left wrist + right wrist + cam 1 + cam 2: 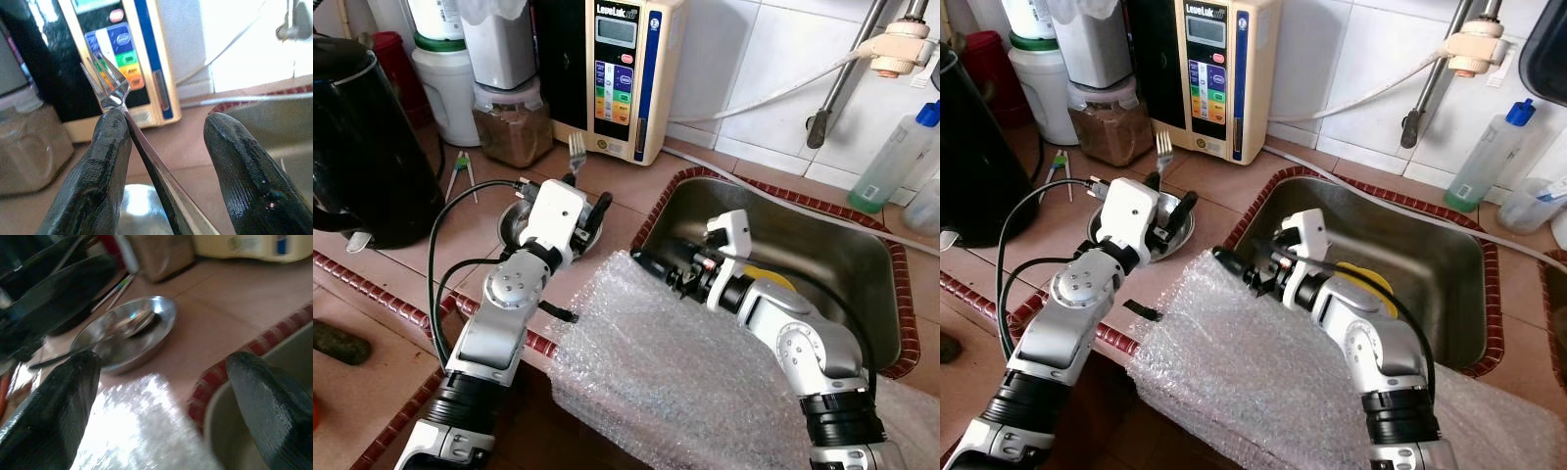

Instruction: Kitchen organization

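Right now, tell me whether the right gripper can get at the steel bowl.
Probably yes. The right gripper hangs open at the sink's near corner, aimed at the steel bowl over bare counter. But the left gripper already hovers there with the fork, crowding it.

Head eyes: high, facing forward-down over bench [705, 176] and sink [862, 255]; near-identical scene
Wrists: low, close; both share steel bowl [142, 328]

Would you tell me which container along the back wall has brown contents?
The clear jar beside the beige machine holds brown contents; the white tub to its left is opaque.
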`<state>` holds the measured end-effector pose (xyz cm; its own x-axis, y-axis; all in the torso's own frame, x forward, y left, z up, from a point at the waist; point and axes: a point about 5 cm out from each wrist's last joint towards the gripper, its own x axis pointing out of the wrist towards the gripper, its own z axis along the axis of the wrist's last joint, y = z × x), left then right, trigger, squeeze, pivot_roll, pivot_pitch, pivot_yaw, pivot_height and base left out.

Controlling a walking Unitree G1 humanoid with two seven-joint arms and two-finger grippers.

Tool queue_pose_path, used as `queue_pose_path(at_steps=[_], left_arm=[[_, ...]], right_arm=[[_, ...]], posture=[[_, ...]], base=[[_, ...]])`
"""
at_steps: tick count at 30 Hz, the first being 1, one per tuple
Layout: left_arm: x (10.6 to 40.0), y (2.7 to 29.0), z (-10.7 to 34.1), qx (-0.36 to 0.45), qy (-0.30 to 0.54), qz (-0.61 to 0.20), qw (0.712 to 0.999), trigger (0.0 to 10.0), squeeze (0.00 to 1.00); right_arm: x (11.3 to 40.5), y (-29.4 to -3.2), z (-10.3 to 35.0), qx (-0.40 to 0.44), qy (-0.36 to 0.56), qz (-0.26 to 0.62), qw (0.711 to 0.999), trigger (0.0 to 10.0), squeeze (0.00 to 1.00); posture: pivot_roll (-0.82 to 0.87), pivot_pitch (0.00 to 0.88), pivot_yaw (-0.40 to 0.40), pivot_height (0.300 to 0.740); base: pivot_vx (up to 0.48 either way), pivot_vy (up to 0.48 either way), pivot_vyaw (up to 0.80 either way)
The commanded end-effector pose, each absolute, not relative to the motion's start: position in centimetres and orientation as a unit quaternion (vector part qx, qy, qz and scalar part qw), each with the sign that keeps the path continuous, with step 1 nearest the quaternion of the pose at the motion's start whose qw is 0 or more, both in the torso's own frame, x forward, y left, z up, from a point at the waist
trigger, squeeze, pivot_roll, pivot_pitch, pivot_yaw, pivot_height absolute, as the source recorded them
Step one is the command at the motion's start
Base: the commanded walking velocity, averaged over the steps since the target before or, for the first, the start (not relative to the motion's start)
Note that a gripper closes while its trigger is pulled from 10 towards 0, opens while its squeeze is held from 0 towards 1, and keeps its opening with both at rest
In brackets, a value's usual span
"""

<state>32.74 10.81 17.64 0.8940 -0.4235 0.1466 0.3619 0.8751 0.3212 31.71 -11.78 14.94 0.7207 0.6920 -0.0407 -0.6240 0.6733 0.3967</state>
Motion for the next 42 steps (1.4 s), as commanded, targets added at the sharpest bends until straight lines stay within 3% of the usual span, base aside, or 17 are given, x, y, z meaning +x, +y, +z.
queue_pose_path(at_steps=[1,8,15,20,30,31,32,33,42], left_arm=[[32.3,9.9,17.3,0.152,-0.116,-0.23,0.954,0.0,0.0],[31.7,8.1,16.7,0.173,-0.137,-0.282,0.934,0.0,0.0],[31.0,5.3,16.4,0.18,-0.164,-0.357,0.902,0.0,0.0],[30.7,4.1,16.5,0.179,-0.175,-0.385,0.888,0.0,0.0],[30.4,3.0,16.6,0.175,-0.189,-0.402,0.879,0.0,0.0],[30.4,3.0,16.6,0.176,-0.189,-0.403,0.878,0.0,0.0],[30.4,2.9,16.5,0.175,-0.19,-0.404,0.878,0.0,0.0],[30.3,2.8,16.5,0.174,-0.19,-0.405,0.877,0.0,0.0],[30.3,2.6,16.5,0.173,-0.194,-0.405,0.877,0.0,0.0]], right_arm=[[32.4,-12.6,15.7,0.205,0.077,0.338,0.915,10.0,0.0],[33.4,-14.3,17.3,0.268,0.043,0.302,0.914,10.0,0.0],[33.6,-15.0,18.6,0.331,0.022,0.311,0.891,10.0,0.0],[33.4,-14.8,19.0,0.345,0.021,0.331,0.878,10.0,0.0],[34.5,-13.8,19.5,0.336,0.03,0.323,0.884,10.0,0.0],[34.6,-13.7,19.5,0.335,0.027,0.322,0.885,7.8,0.0],[34.7,-13.5,19.8,0.34,0.025,0.322,0.883,1.2,0.0],[34.9,-13.4,19.8,0.343,0.027,0.319,0.883,0.0,0.0],[35.3,-13.1,20.0,0.345,0.035,0.32,0.882,0.0,0.0]], posture=[[0.0,0.0,-0.073,0.74],[-0.02,0.0,-0.081,0.74],[-0.03,0.0,-0.086,0.74],[-0.03,0.0,-0.085,0.74],[-0.05,0.0,-0.084,0.74],[-0.05,0.0,-0.084,0.74],[-0.05,0.0,-0.087,0.74],[-0.05,0.0,-0.089,0.74],[-0.05,0.0,-0.094,0.74]], base=[[0.0,0.0,0.0],[0.0,0.0,0.0],[0.0,0.0,0.0],[0.0,0.0,0.0],[0.0,0.0,0.0],[0.0,0.0,0.0],[0.0,0.0,0.0],[0.0,0.0,0.0],[0.0,0.0,0.0]])
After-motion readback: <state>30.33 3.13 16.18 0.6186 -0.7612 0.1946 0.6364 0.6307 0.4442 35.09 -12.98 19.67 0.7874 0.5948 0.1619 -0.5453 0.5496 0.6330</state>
